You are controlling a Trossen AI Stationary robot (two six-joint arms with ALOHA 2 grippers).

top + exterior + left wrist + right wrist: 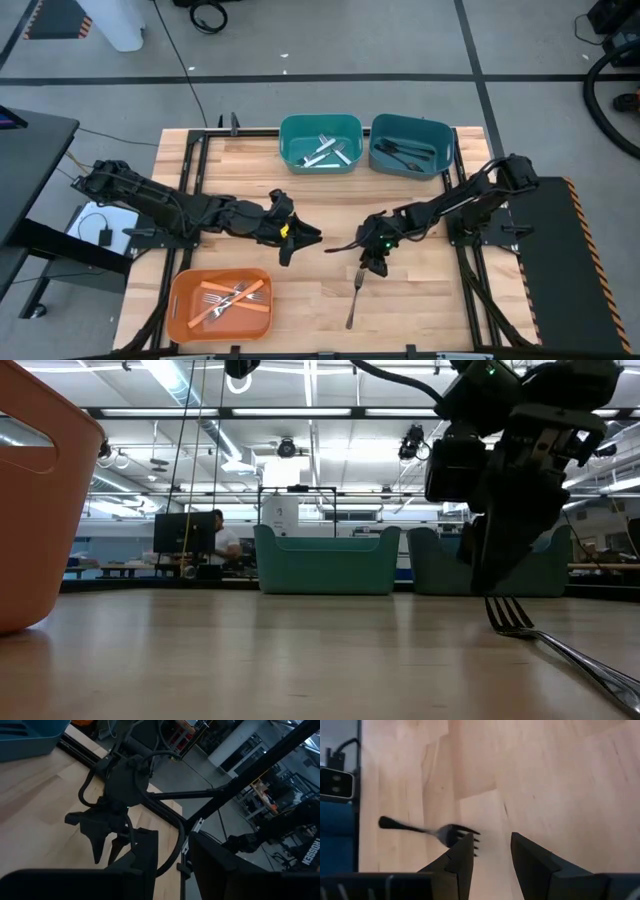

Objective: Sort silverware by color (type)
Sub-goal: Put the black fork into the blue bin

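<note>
Fork (355,293) is lying on the counter (420,300), tines just under the right tool (374,266), whose fingers are standing spread. Left tool (297,243), also spread, is hovering near mid-counter.

Bright, even overhead strip lighting, soft shadows on the table (420,300), blurred near fork (560,645) in low view.

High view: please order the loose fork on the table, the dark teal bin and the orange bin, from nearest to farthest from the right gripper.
From the right gripper:
1. Loose fork, just below it on the table.
2. Dark teal bin, at the table's far edge, right side.
3. Orange bin, at the near left corner.
</note>
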